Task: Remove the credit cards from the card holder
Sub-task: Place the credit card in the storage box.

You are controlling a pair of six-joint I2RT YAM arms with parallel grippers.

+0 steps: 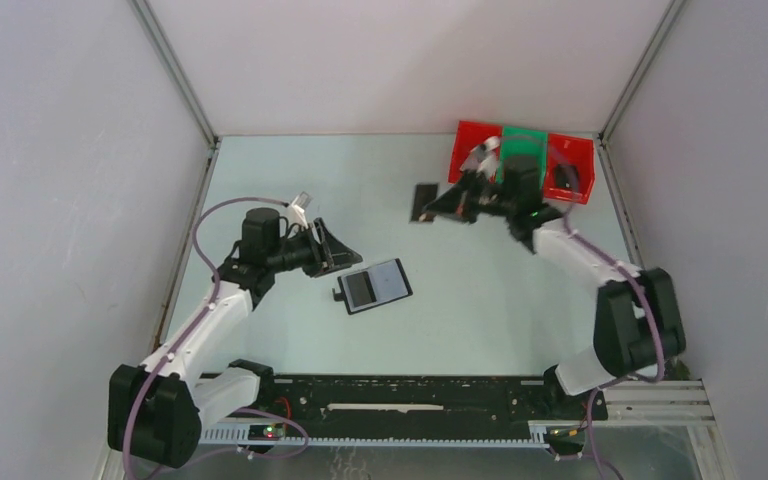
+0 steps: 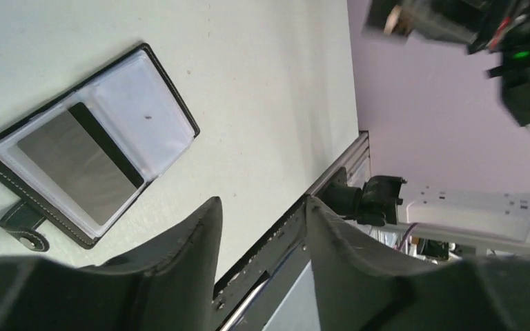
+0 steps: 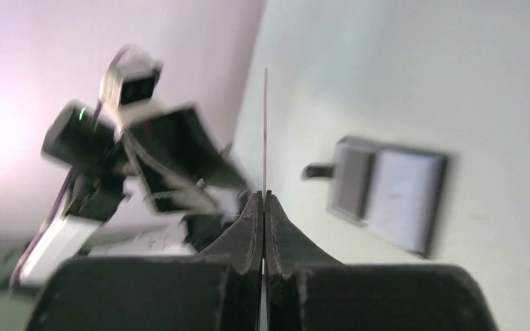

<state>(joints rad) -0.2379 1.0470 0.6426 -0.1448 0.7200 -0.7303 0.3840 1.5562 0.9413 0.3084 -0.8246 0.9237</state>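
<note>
Near desk centre, black bifold card holder [image 1: 392,281] is lying open, long axis running roughly left–right, silvery-grey plastic card [image 2: 76,169] sitting inside. Left claw [image 2: 262,210], spread, is hovering just beside its tab end: nearer arm. Right claw [image 3: 265,196] is pinching thin edge-on card [image 3: 266,124], well apart toward far right corner.

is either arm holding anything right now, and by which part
The right gripper pinches a credit card by one edge; the left gripper is open and holds nothing.
</note>
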